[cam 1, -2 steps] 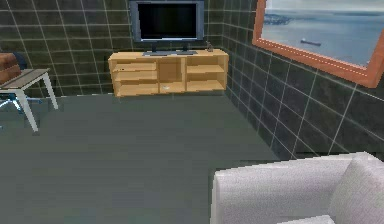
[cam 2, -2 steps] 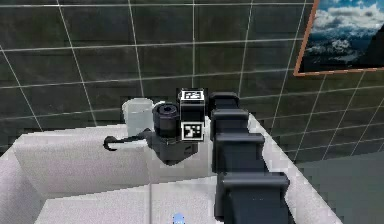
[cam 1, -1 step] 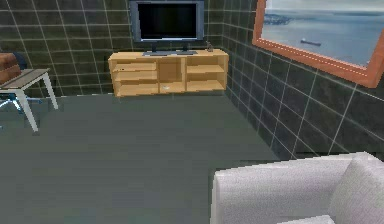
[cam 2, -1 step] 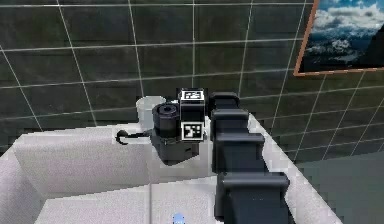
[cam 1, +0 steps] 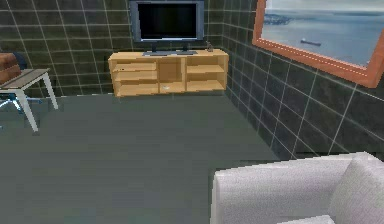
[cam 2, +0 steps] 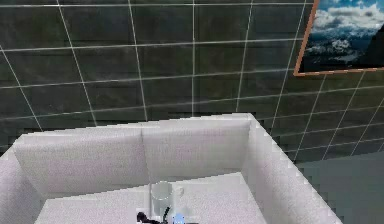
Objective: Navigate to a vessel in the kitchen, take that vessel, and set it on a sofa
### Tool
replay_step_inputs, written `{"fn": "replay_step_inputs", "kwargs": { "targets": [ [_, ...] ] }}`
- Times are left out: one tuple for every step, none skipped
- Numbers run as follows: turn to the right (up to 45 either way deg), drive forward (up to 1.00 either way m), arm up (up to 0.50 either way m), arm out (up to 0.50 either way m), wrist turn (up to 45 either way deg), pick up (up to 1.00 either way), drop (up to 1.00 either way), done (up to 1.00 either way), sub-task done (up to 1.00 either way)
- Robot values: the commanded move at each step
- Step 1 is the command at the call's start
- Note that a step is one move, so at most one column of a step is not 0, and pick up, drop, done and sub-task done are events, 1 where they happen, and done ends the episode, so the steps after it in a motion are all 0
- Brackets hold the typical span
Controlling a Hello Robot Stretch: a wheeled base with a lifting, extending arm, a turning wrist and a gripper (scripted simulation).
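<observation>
A white sofa [cam 2: 150, 150] spans the arm side view, with its back against the dark tiled wall and an armrest on each side. Near the bottom edge a pale, see-through vessel [cam 2: 163, 194] like a cup shows against the sofa's seat. Just below it a small dark part of the gripper [cam 2: 150, 216] pokes up from the bottom edge. I cannot tell whether the gripper holds the vessel or whether the vessel rests on the seat. A corner of the same white sofa [cam 1: 295, 190] shows at the forward view's bottom right.
Ahead, a wooden TV stand [cam 1: 168, 73] with a flat screen [cam 1: 167, 24] stands against the far tiled wall. A small table [cam 1: 25, 88] is at the left. Framed pictures [cam 1: 325, 35] [cam 2: 345, 35] hang on the walls. Open grey floor [cam 1: 130, 150] lies between.
</observation>
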Motion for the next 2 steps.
{"fn": "replay_step_inputs", "kwargs": {
  "targets": [
    [0.0, 0.0, -0.32, 0.0, 0.0, 0.0, 0.0, 0.0, 0.0],
    [0.0, 0.0, 0.0, 0.0, 0.0, 0.0, 1.0, 0.0, 0.0]
  ]
}}
